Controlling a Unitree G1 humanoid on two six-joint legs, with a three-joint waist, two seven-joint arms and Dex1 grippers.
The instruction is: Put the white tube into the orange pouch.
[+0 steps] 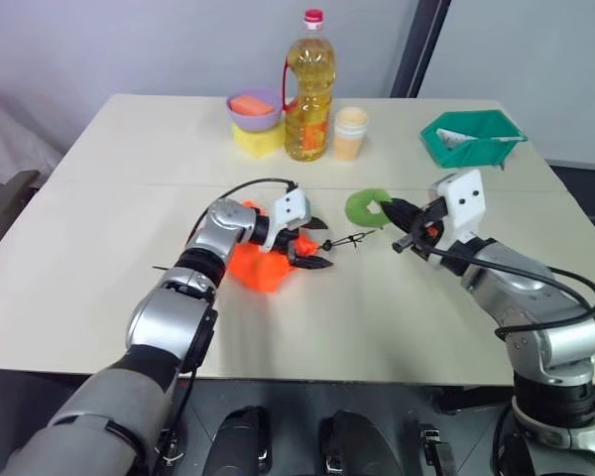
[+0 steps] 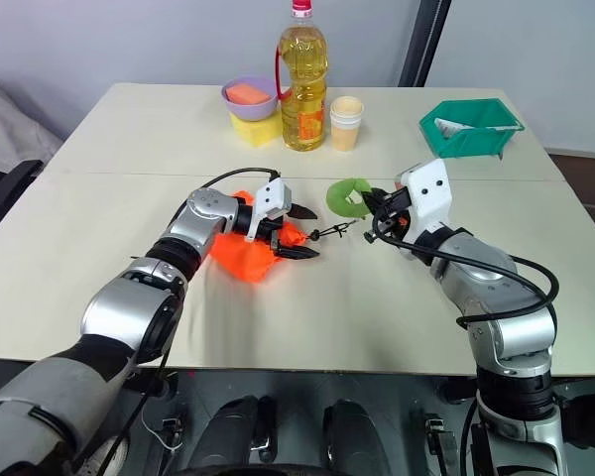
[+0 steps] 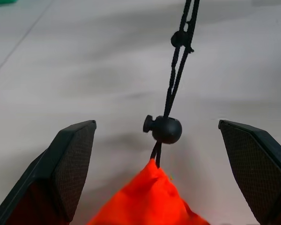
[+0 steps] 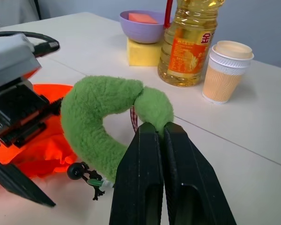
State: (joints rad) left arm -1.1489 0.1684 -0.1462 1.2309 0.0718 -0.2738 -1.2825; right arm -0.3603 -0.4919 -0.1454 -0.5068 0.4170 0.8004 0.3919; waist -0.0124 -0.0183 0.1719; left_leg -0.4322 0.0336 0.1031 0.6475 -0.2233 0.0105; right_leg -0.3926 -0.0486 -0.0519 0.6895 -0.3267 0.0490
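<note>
Beige table (image 1: pixel 129 149), seam across; grey wall (image 1: pixel 129 40).

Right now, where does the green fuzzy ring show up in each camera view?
Left eye: green ring right of centre, at the right pincer.
Right eye: centre.
Left wrist: not in it.
Right wrist: centre-left, pinched.
Shared landmark: orange pouch, beside the ring in both eye views and the right wrist view.

Two robot arms with glossy silver-grey jointed shells and black bands at the joints. A white boxy housing sits on each wrist, the right one marked with two dark dots. Black cables loop along both forearms. Fingers (image 3: pixel 72 164) are black, wedge-shaped, with textured pads.
</note>
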